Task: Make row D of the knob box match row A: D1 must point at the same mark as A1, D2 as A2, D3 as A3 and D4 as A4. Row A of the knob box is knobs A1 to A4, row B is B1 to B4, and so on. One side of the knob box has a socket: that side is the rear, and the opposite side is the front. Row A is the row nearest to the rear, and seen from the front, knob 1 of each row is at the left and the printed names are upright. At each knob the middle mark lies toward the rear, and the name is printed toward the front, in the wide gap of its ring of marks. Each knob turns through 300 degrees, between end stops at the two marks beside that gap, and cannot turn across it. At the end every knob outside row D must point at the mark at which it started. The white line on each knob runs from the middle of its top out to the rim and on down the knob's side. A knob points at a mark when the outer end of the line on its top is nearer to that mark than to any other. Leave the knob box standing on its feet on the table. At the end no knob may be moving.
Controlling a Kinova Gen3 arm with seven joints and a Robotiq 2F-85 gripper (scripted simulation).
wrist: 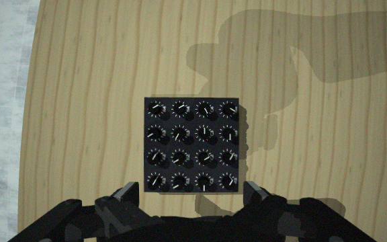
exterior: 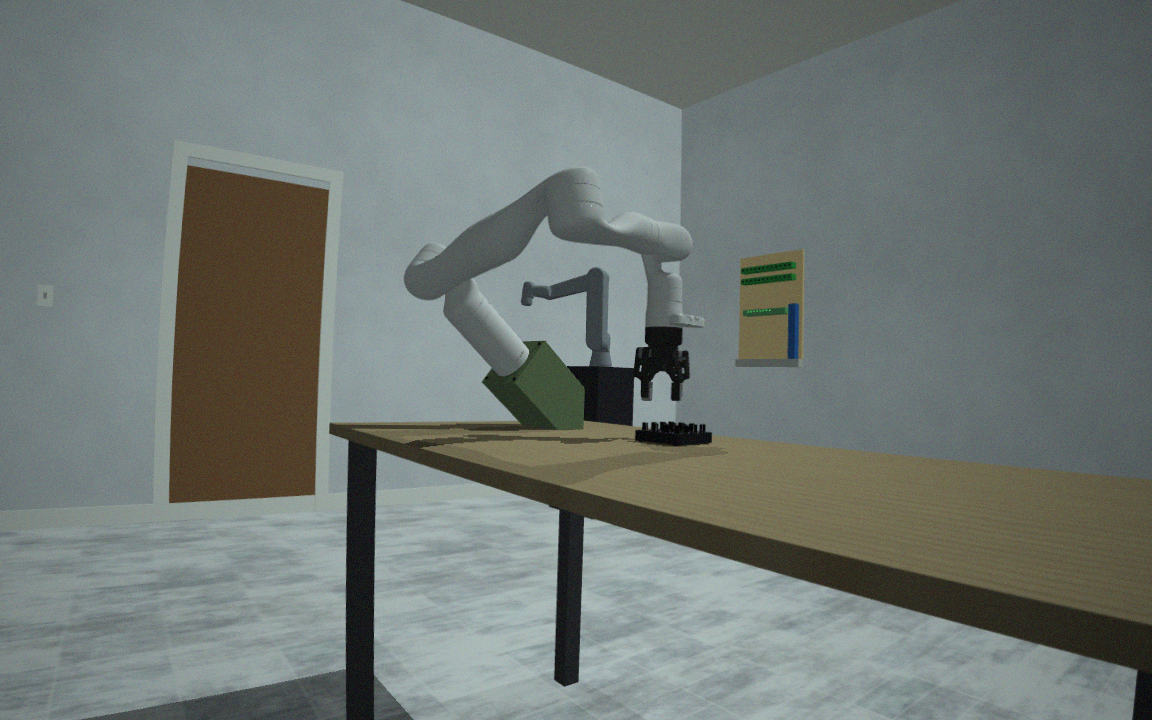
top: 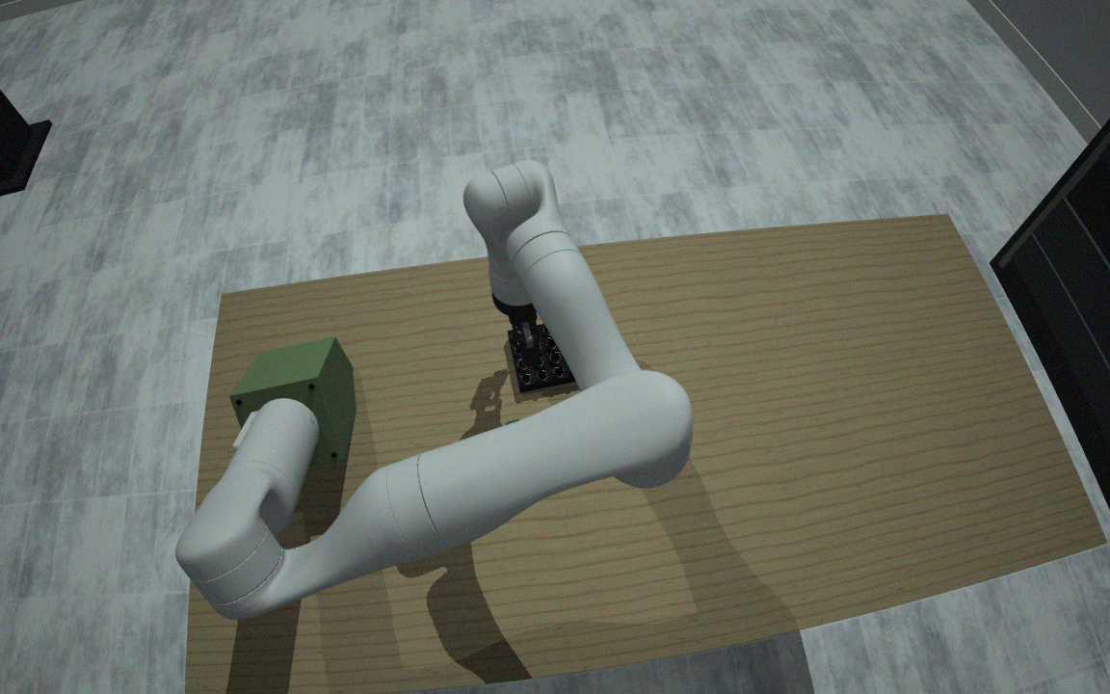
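Note:
The black knob box (top: 548, 384) (exterior: 673, 438) (wrist: 191, 145) stands flat on the table. In the wrist view names lie right of their knobs, so row A is the left column, row D the right, with knob 1 lowest. Lines of A1 (wrist: 154, 181), A2 (wrist: 154, 157), D1 (wrist: 228, 181) and D2 (wrist: 229, 157) point up-right. A3 (wrist: 152, 134) points left and slightly down, D3 (wrist: 229, 134) down. A4 (wrist: 154, 108) points right and slightly up, D4 (wrist: 230, 109) right-down. Exact marks are hard to read. The socket is hidden. My gripper (top: 529, 341) (exterior: 661, 394) (wrist: 191, 193) is open, empty, above the box.
The box stands on the wooden table (top: 801, 387) (exterior: 875, 501) (wrist: 96, 101). The arm's green base block (top: 339, 387) (exterior: 544, 389) stands at the table's left part in the top and exterior views. The table edge shows at the left of the wrist view. Arm shadows fall beside the box.

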